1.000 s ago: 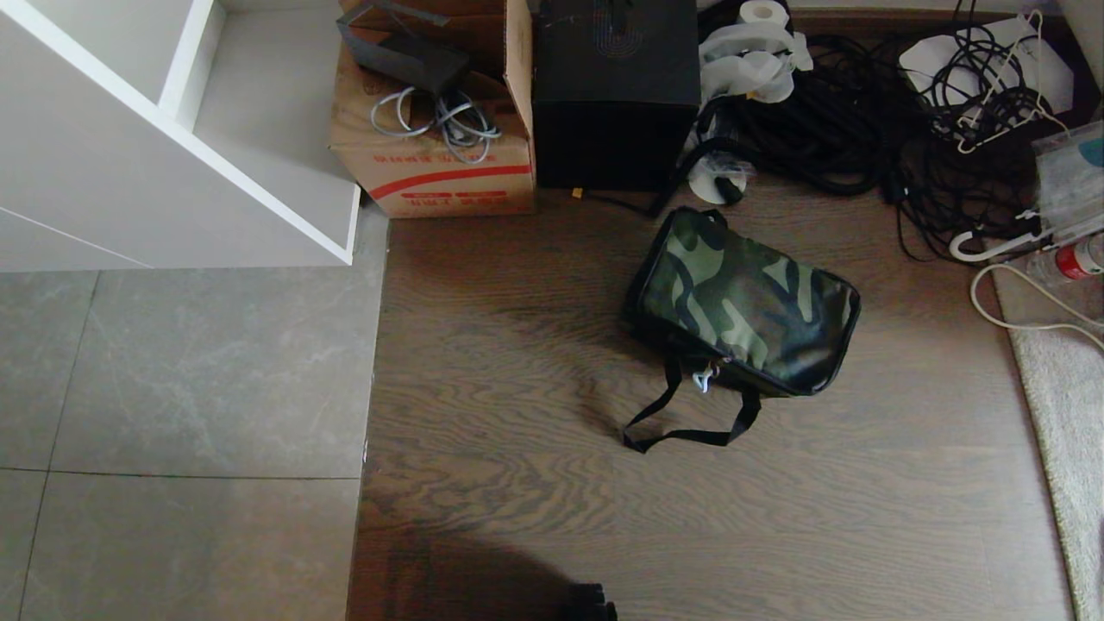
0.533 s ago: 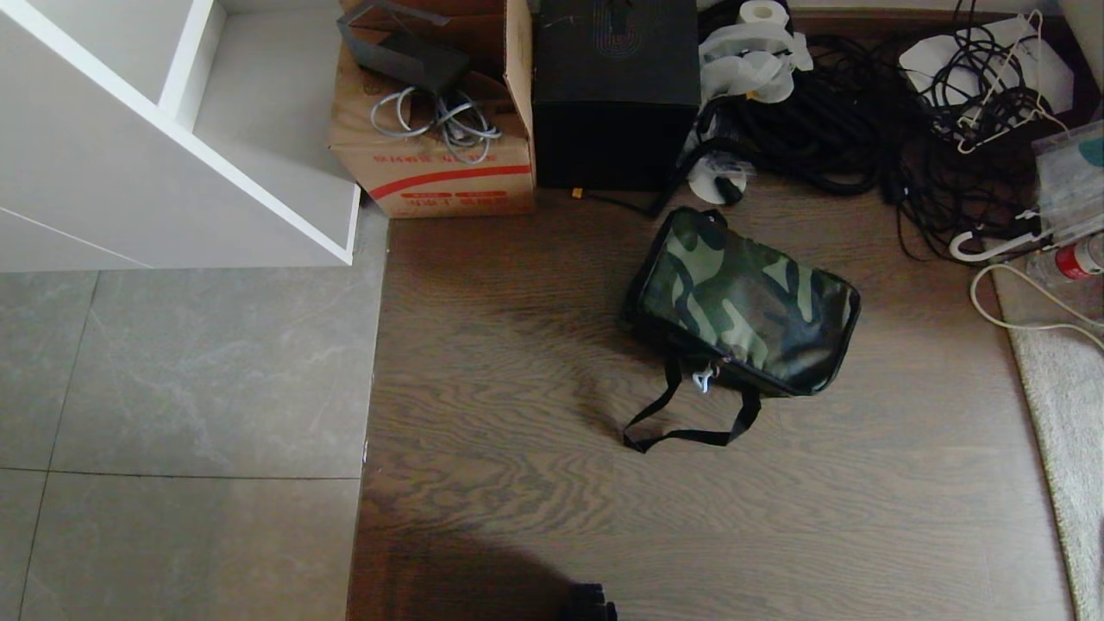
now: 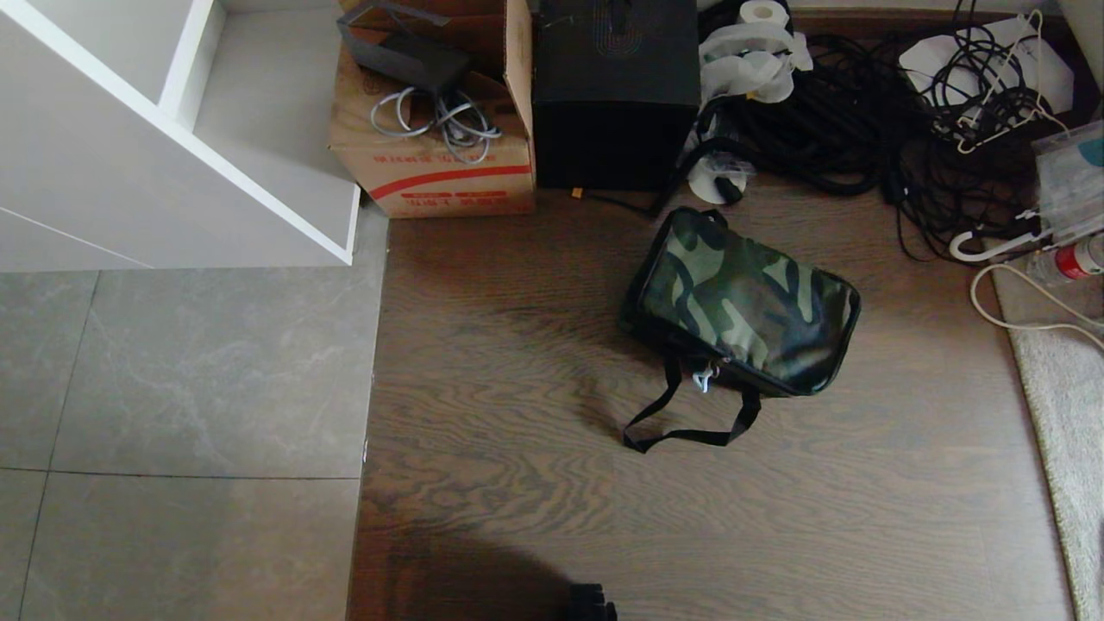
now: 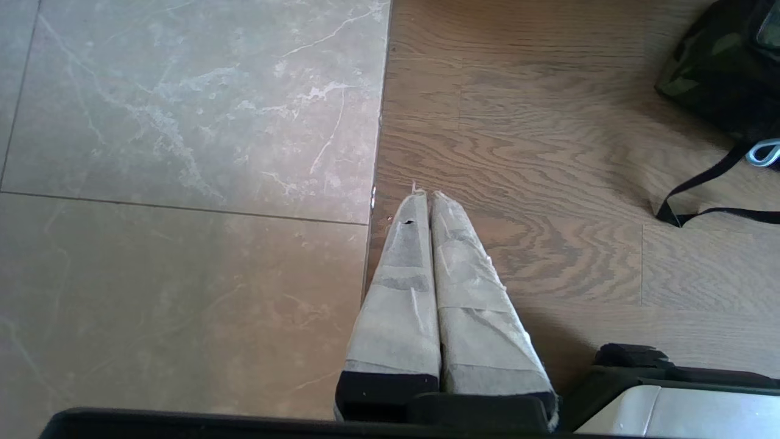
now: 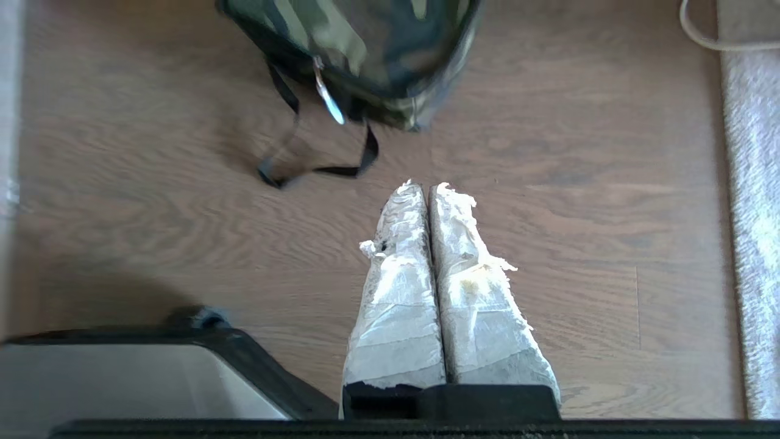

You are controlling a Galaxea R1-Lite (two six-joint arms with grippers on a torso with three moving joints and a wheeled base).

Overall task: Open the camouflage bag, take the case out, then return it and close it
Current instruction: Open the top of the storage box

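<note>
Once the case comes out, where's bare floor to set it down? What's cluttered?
Free: wood floor between the camouflage bag and the robot, also wood left of the bag up to the grey tile. Crowded: behind the bag, the carton, black box and cable pile; the rug borders the right.

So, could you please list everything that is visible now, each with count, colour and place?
camouflage bag: one, green-brown-black, closed, on the wood floor right of centre
strap: one, black, on the floor at the bag's near side
black box: one, beyond the bag
cardboard carton: one, brown, left of the black box, grey cables on top
cable pile: black, far right
paper roll: one, white, beside the cables
shelf unit: one, white, far left
rug: pale, right edge
left gripper: shut, over the tile-wood seam
right gripper: shut, above wood short of the bag
</note>
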